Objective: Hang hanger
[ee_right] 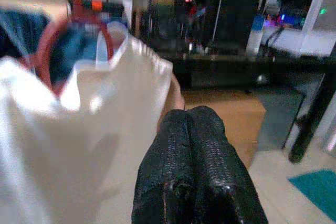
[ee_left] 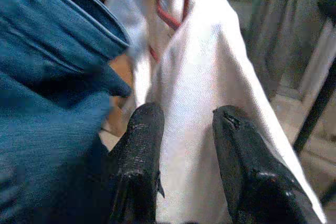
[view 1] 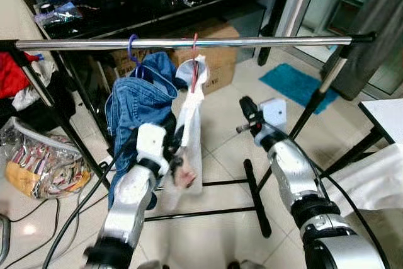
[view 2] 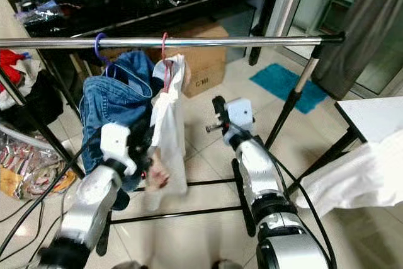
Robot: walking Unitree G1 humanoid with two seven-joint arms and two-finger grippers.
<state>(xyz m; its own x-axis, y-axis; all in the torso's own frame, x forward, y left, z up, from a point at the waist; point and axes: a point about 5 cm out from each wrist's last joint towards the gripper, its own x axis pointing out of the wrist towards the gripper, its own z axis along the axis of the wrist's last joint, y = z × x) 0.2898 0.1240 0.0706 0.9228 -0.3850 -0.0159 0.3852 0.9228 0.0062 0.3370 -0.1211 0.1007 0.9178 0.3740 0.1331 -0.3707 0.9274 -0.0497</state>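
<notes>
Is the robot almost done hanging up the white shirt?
Nearly. The red hanger with the white shirt already hooks over the rail, beside the jeans. The left gripper is open around the shirt; the right gripper is shut, empty. Left: pull away.

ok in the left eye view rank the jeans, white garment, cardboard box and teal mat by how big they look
Largest to smallest as they look:
1. jeans
2. white garment
3. cardboard box and teal mat look about alike. The box is partly hidden by the garments and both lie farther back, so I won't rank them.
</notes>
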